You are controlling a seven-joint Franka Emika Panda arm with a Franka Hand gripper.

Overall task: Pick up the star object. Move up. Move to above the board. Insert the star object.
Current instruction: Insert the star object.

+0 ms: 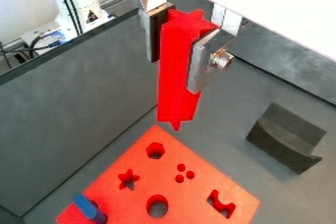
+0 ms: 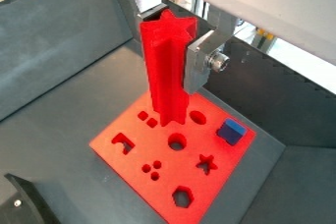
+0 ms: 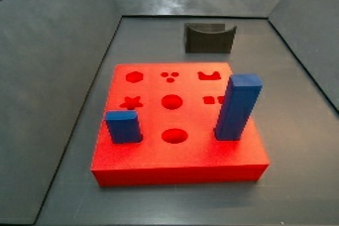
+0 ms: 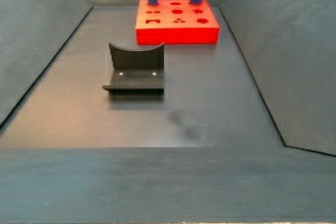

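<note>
Gripper (image 1: 182, 33) and arm show in neither side view, only in both wrist views, so it is high over the floor. The peg (image 1: 179, 71) is clamped between the silver fingers (image 2: 199, 59), hanging upright, its star-shaped top in view. Its lower end is over the board (image 2: 132, 154) in both wrist views, apart from it; which hole it lines up with is unclear. Star hole (image 1: 129, 180) is open on the board's top. In a side view the board (image 3: 146, 161) carries a tall blue block (image 3: 237, 108) and a short blue block (image 3: 122, 126). The fixture (image 4: 134, 69) stands on the floor, well apart from the board (image 4: 178, 34).
</note>
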